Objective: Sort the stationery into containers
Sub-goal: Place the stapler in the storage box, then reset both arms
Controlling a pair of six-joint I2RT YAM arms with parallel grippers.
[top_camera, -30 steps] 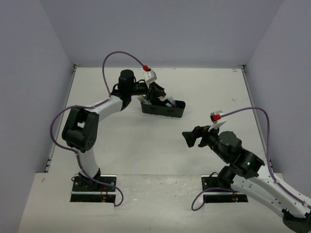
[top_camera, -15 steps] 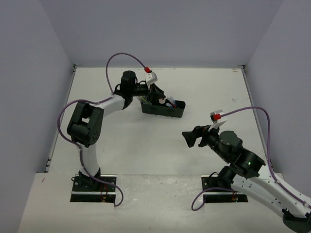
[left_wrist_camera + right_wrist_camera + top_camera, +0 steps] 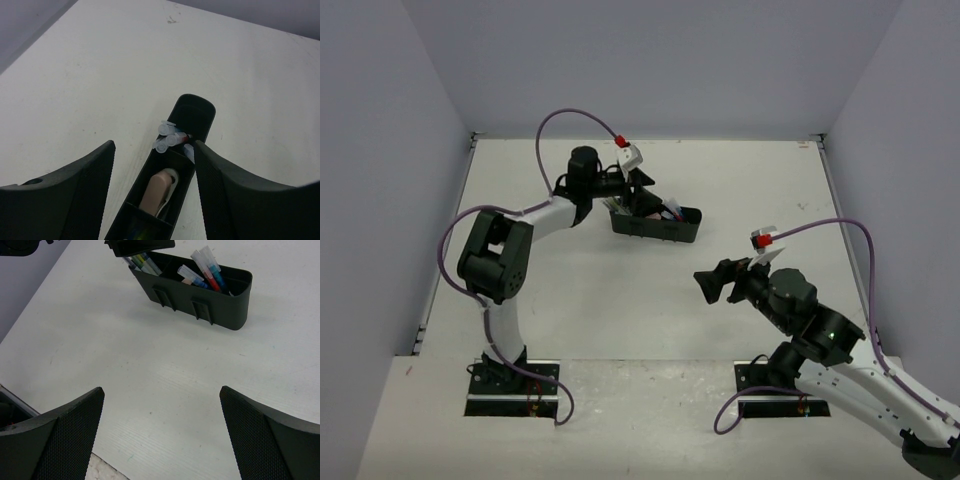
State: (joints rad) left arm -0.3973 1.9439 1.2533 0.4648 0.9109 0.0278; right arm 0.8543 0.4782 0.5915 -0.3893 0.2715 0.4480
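We note left end effector [image 3: 153, 150] open above long black plastic organizer tray [image 3: 215, 310]; right end effector [image 3: 161, 390] wide open nearer.

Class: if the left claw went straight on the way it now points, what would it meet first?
Probably nothing close: the open left claw points almost level and would pass above the black tray; depth is unclear.

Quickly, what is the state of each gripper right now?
Left gripper: open, holding nothing, above the organizer tray.
Right gripper: open, holding nothing.
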